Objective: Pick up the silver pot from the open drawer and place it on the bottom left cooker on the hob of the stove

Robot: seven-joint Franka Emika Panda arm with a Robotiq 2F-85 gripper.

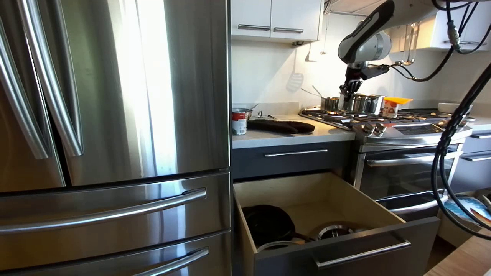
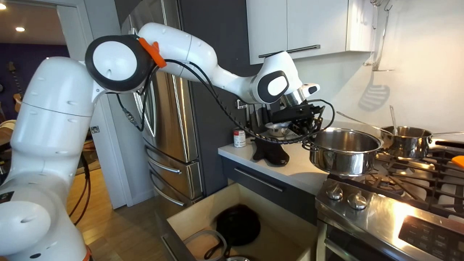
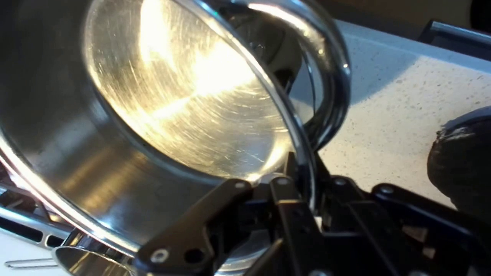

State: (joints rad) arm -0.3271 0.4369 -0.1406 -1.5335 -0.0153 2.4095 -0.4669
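Note:
The silver pot (image 2: 344,156) hangs from my gripper (image 3: 307,168), which is shut on its rim beside a loop handle; one finger is inside the wall, one outside. In an exterior view the pot looks near level, in front of the hob's (image 2: 431,181) left edge and the counter edge. It also shows in an exterior view (image 1: 364,104) below the gripper (image 1: 350,92). The pot partly hides the bottom left cooker (image 2: 386,184). Its exact height above the grates cannot be told. The stove (image 1: 406,138) stands right of the open drawer (image 1: 353,255).
A saucepan (image 2: 407,145) with utensils stands on the hob behind the pot. An orange-topped container (image 1: 390,109) is on the hob. Dark mitts (image 1: 282,126) and a can (image 1: 239,122) lie on the counter. A black pan (image 2: 237,224) lies in the drawer.

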